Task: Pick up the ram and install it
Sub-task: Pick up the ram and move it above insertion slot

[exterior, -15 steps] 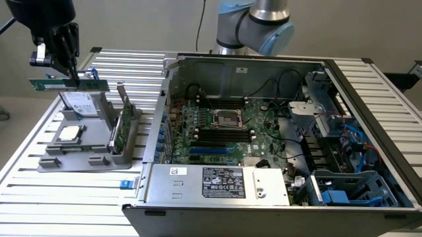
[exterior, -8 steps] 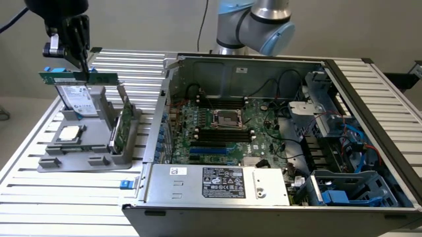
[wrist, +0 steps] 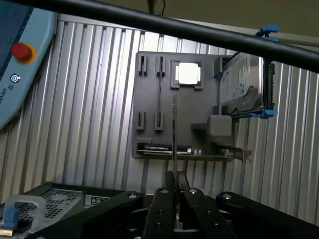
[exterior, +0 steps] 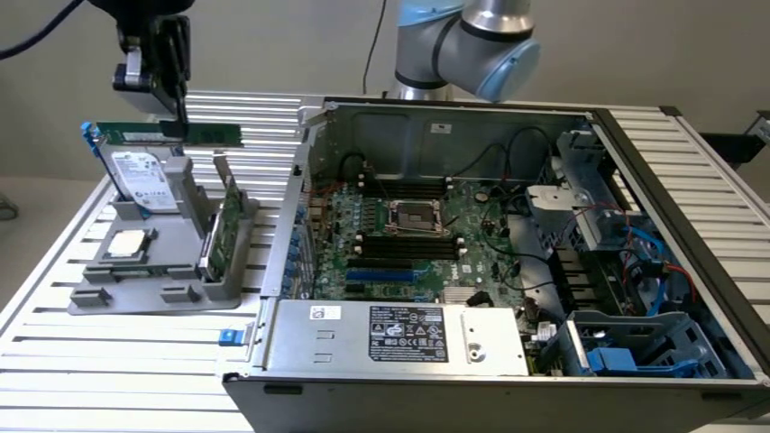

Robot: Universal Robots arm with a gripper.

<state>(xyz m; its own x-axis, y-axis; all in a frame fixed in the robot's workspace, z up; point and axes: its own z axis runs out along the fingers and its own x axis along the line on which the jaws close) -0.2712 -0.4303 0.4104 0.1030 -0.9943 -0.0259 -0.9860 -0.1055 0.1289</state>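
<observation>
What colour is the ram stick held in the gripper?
The ram is green; the exterior view shows it best.

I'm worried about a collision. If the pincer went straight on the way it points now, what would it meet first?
The pincer points down, shut on the ram, so the ram's lower edge would lead. It looks set to meet the gray holder tray beneath, though depth is unclear.

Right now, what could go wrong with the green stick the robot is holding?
The tool pinches the ram at one narrow spot, so it might tilt or slip. It hangs above the hard drive; a drop could hit that. The case wall stands close by, so a swing could bump it.
</observation>
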